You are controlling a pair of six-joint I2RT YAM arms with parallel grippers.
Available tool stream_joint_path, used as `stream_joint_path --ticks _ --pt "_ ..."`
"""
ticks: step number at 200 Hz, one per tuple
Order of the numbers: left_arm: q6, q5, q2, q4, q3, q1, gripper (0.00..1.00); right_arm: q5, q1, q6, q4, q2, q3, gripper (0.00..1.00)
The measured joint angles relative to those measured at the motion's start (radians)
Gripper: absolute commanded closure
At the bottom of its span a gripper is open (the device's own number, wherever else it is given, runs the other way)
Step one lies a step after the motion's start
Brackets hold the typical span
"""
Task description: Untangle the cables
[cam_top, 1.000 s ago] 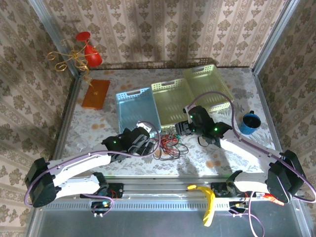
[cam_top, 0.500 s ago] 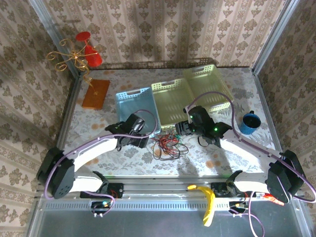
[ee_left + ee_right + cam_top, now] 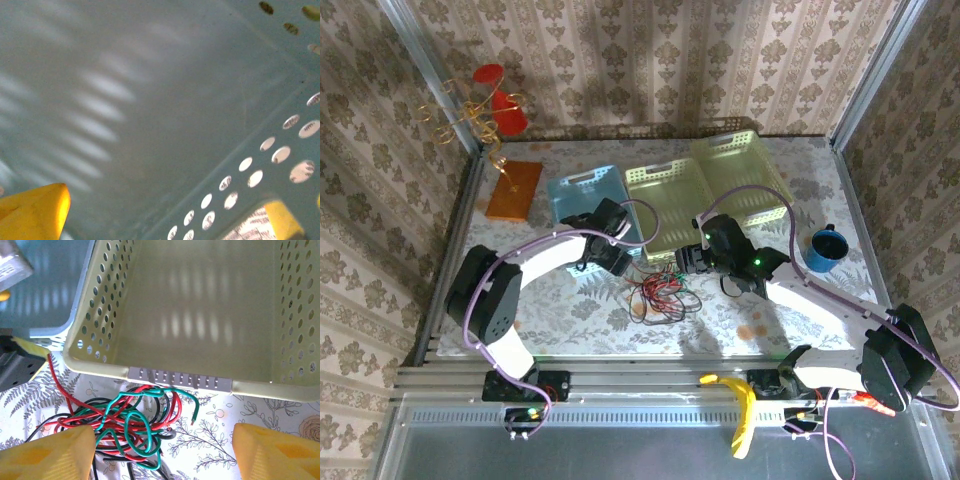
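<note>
Cables [image 3: 131, 421], a red-green-black knot, lie just below the right gripper [image 3: 165, 447] between its spread fingers [image 3: 50, 452]; best to pinch a single outlying strand, while the left gripper [image 3: 157, 215] hangs wide apart over the blue basket [image 3: 150, 100].

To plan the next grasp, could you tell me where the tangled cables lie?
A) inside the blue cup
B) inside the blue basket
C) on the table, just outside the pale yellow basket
C: the right wrist view shows the cables on the patterned table, outside the pale yellow basket.
</note>
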Motion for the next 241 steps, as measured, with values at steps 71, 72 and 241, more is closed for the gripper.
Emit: stream_joint_path --ticks 71,72,241 --pt "0.272 0.115 0.03 0.059 0.034 0.069 0.0 0.0 0.0 0.042 0.0 0.008 0.0 0.25" --pt "0.274 0.117 0.03 0.059 0.034 0.071 0.0 0.0 0.0 0.043 0.0 0.01 0.0 0.25" --pt "-0.506 -0.129 -0.52 -0.026 -0.208 0.216 0.05 -0.02 0.001 0.003 -0.002 0.074 0.028 0.26"
